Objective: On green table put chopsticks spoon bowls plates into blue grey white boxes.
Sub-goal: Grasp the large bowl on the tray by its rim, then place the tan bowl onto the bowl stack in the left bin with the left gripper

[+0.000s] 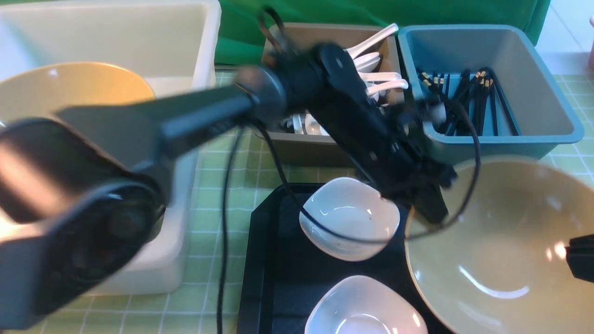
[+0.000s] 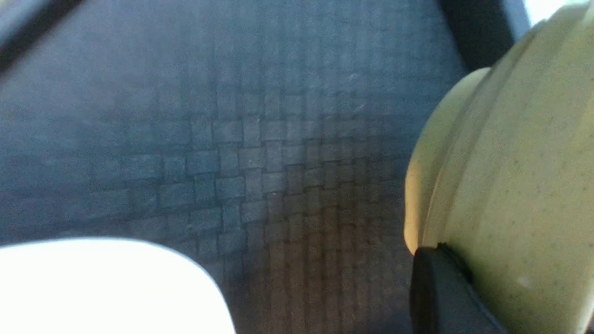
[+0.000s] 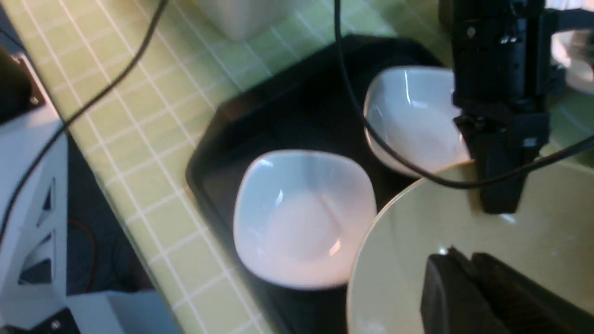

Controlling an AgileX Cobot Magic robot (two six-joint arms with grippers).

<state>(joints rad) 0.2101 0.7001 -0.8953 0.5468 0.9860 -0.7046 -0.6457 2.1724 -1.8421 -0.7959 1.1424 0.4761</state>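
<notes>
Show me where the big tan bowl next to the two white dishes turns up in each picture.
Front view: tan bowl, lower right, overlapping the black tray.
Left wrist view: its outer wall, beside the tray's woven surface.
Right wrist view: its inside, beside the nearer white dish.
Shared landmark: the black tray.

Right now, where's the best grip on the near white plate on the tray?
Probably the left rim of the near plate, pinched from above: it sits upright and shallow, the bowl crowds its right edge, and bare tray lies to its left.
</notes>
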